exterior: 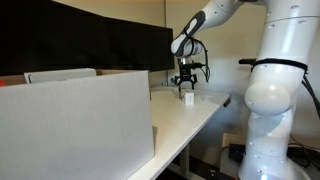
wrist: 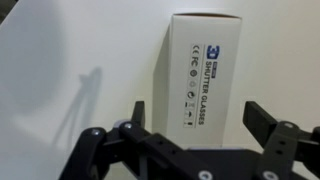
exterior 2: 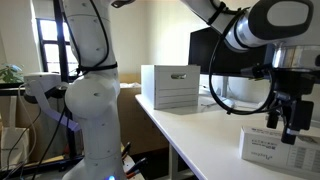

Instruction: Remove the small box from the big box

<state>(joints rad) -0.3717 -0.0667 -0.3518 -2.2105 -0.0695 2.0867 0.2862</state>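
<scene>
- The small box (wrist: pixel 207 70) lies flat on the white table (exterior: pixel 205 125), outside the big box (exterior: pixel 75 125) and well apart from it.
- The gripper (exterior: pixel 187 85) hangs right over the small box, with its jaws spread wide and nothing clamped.
- In the wrist view we see the fingers (wrist: pixel 262 118) either side of the carton's near end, printed face up — "SHUTTER GLASSES" is readable.
- The fingertips don't touch the carton.
- In an exterior view the gripper (exterior 2: pixel 283 125) sits just above the small box (exterior 2: pixel 275 150).

My arm (exterior: pixel 270 95) is glossy white, with round thick joints; thin black cables (exterior 2: pixel 211 80) lead to its black gripper (wrist: pixel 199 108).
</scene>
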